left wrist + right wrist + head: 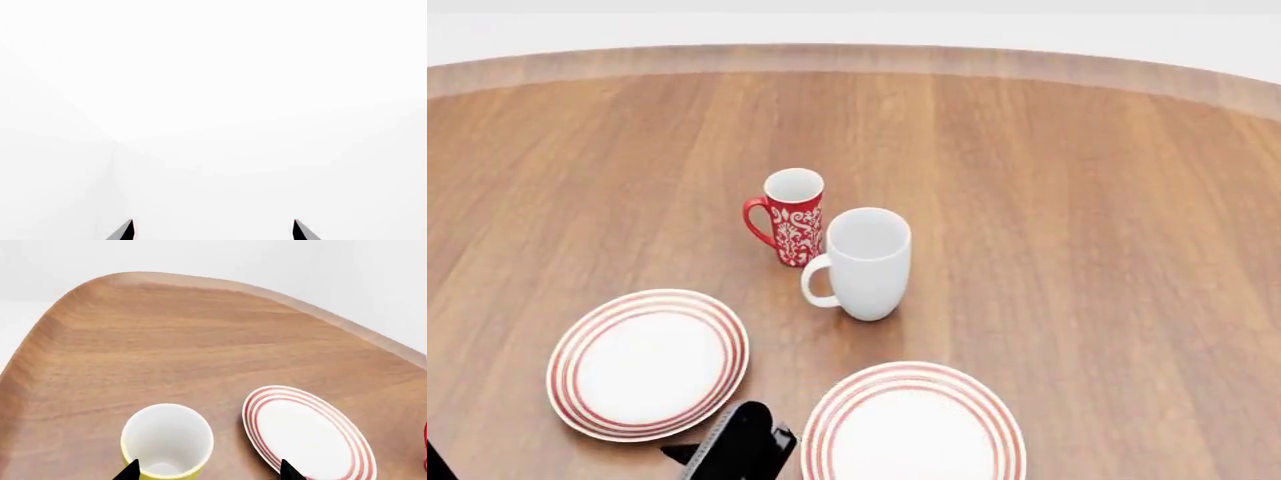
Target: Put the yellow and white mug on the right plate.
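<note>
The yellow and white mug (167,440) stands upright on the wooden table in the right wrist view; it is out of the head view. My right gripper (210,471) is open. One fingertip is at the mug's near rim and the other is beside a red-ringed plate (303,435); I cannot tell which of the two plates this is. In the head view the right plate (914,435) lies at the front centre, empty. My left gripper (213,230) is open and empty, facing only white.
The left plate (647,362) lies at the front left. A slim red patterned mug (787,215) and a taller white mug (865,262) stand mid-table. A black arm part (741,448) sits between the plates at the front edge. A red sliver (424,445) shows beyond the plate.
</note>
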